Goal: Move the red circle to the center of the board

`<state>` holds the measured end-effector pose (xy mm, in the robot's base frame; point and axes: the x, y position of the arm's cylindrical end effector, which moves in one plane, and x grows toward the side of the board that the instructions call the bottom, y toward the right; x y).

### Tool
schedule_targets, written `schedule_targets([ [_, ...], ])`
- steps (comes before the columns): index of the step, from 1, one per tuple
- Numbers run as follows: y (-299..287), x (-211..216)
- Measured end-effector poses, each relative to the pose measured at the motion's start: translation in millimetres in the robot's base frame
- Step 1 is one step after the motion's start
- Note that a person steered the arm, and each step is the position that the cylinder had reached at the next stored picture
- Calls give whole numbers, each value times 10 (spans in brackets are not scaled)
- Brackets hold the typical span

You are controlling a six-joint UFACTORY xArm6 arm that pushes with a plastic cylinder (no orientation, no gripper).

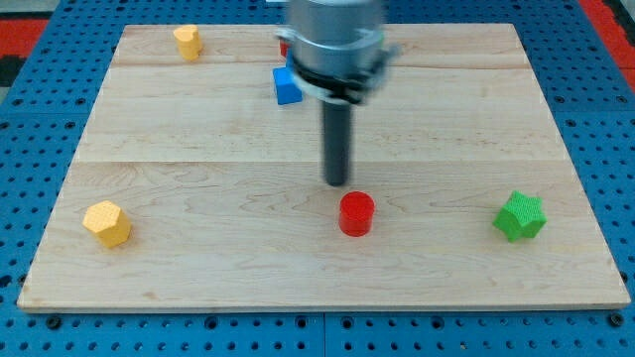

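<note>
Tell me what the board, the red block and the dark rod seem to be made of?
The board looks like pale unvarnished wood: grain and plank seams show. The red circle seems matte plastic, evenly coloured, perhaps printed. My tip, just above it toward the view's top, looks like dull dark metal or plastic; I cannot tell which.

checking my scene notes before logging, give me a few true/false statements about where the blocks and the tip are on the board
1. My tip sits just above the red circle in the view. True.
2. The green block lies at the view's left. False: it is at the view's right.
3. Two yellow blocks are on the board. True: one at top left, one at bottom left.
4. The blue block touches the red circle. False: they are well apart.
</note>
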<state>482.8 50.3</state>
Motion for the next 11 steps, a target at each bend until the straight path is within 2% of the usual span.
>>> schedule_targets([
  [1, 821, 255],
  [2, 421, 749],
  [3, -100, 450],
  [4, -306, 19],
  [5, -408, 137],
  [6, -796, 151],
  [7, -837, -244],
  [8, -811, -357],
  [10, -120, -375],
  [11, -558, -899],
])
